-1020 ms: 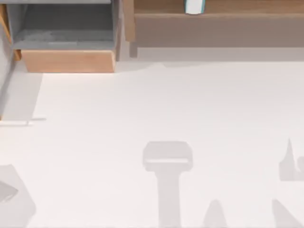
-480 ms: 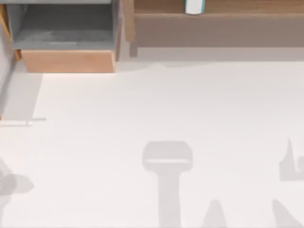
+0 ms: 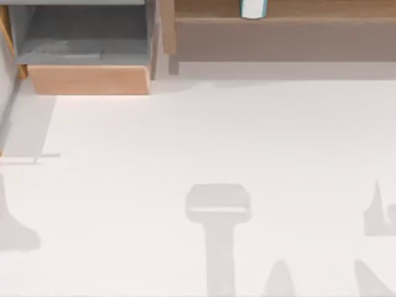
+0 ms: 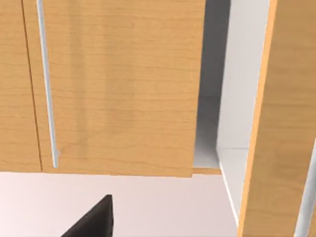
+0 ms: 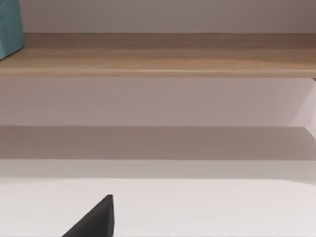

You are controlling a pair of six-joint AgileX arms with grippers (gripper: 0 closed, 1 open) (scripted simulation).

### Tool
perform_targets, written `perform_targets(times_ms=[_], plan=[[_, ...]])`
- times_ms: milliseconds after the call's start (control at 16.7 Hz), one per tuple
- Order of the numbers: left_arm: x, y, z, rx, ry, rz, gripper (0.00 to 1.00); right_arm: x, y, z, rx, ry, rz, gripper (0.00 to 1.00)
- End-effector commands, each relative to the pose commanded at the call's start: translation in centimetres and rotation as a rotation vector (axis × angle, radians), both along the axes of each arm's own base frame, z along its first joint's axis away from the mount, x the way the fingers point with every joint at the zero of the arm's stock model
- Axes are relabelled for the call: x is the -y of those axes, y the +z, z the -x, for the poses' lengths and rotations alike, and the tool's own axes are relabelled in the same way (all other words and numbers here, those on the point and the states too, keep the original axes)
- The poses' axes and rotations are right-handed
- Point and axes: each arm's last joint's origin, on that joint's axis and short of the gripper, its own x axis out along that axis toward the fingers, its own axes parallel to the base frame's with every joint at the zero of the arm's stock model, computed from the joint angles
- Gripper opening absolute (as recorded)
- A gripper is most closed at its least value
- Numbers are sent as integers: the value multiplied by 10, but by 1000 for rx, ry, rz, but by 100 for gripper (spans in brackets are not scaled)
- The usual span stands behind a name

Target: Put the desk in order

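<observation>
The desk [image 3: 204, 136] is a wide white tabletop. At its back left stands the drawer box [image 3: 86, 79], pulled open, with its grey lining [image 3: 80, 37] showing. The light-wood shelf rail [image 3: 278, 18] runs along the back right. In the left wrist view a black part of my left gripper [image 4: 94, 222] hangs over the white top, facing a wood front [image 4: 118, 84] with a slim silver handle [image 4: 47, 84]. In the right wrist view a black part of my right gripper [image 5: 94, 222] faces the shelf rail [image 5: 158, 54] from over the tabletop.
A white and teal object [image 3: 253, 8] stands on the shelf rail; its teal side [image 5: 10, 29] appears in the right wrist view. Arm shadows lie on the desk at the left edge [image 3: 15, 235], the middle front [image 3: 218, 210] and the right front [image 3: 377, 216].
The shadow at the desk's left edge has changed shape and shifted upward along that edge. The other shadows, the drawer box and the shelf object are unchanged.
</observation>
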Motion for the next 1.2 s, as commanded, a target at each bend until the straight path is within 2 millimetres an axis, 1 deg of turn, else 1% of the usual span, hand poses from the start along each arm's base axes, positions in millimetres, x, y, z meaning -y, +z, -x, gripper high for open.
perform_targets(times_ms=[120, 480, 780, 1020, 1200], plan=[[-1, -5, -1, -10, -1, -25, 100, 0, 0, 0, 0, 0, 0, 100], [-1, -5, -2, -11, -2, -27, 100, 0, 0, 0, 0, 0, 0, 100], [-1, -6, -25, -11, 0, -28, 100, 0, 0, 0, 0, 0, 0, 100], [-1, -6, -26, -11, 0, -28, 100, 0, 0, 0, 0, 0, 0, 100], [-1, -6, -26, -11, 0, -28, 77, 0, 0, 0, 0, 0, 0, 100]])
